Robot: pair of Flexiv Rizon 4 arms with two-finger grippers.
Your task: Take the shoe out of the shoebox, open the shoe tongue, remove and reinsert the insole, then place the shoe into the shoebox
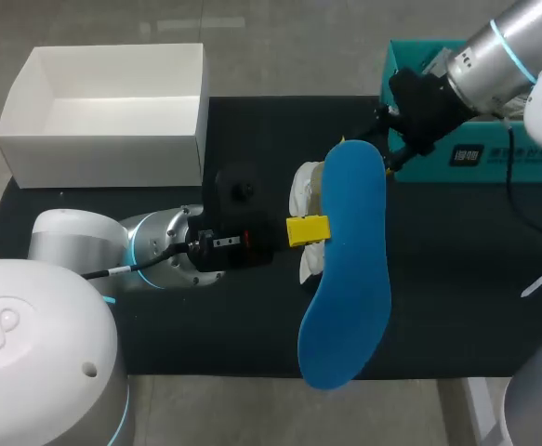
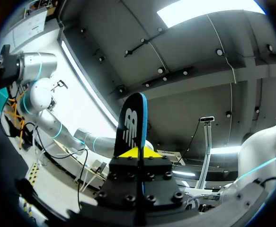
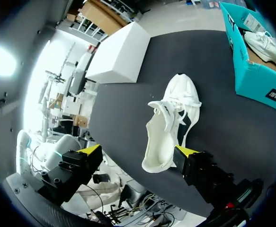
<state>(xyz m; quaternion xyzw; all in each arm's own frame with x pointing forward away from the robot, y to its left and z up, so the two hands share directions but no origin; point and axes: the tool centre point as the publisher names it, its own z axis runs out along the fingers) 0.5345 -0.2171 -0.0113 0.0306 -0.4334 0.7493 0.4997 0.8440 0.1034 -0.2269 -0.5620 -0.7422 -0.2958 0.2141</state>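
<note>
My left gripper (image 1: 308, 229) is shut on a blue insole (image 1: 345, 279) and holds it up above the table; its fingers pinch the insole's edge. In the left wrist view the insole (image 2: 133, 120) stands edge-on between the yellow tips of that gripper (image 2: 138, 152). The white shoe (image 3: 171, 123) lies on the black mat (image 3: 223, 137) under the insole, opening upward; in the head view only parts of the shoe (image 1: 305, 190) show. My right gripper (image 3: 138, 150) hangs open above the shoe and touches nothing. The teal shoebox (image 1: 417, 65) is at the back right.
A white open box (image 1: 103, 111) stands at the back left of the mat. A second white shoe (image 3: 265, 42) lies inside the teal shoebox (image 3: 253, 78). My right arm (image 1: 475, 65) reaches in over that shoebox.
</note>
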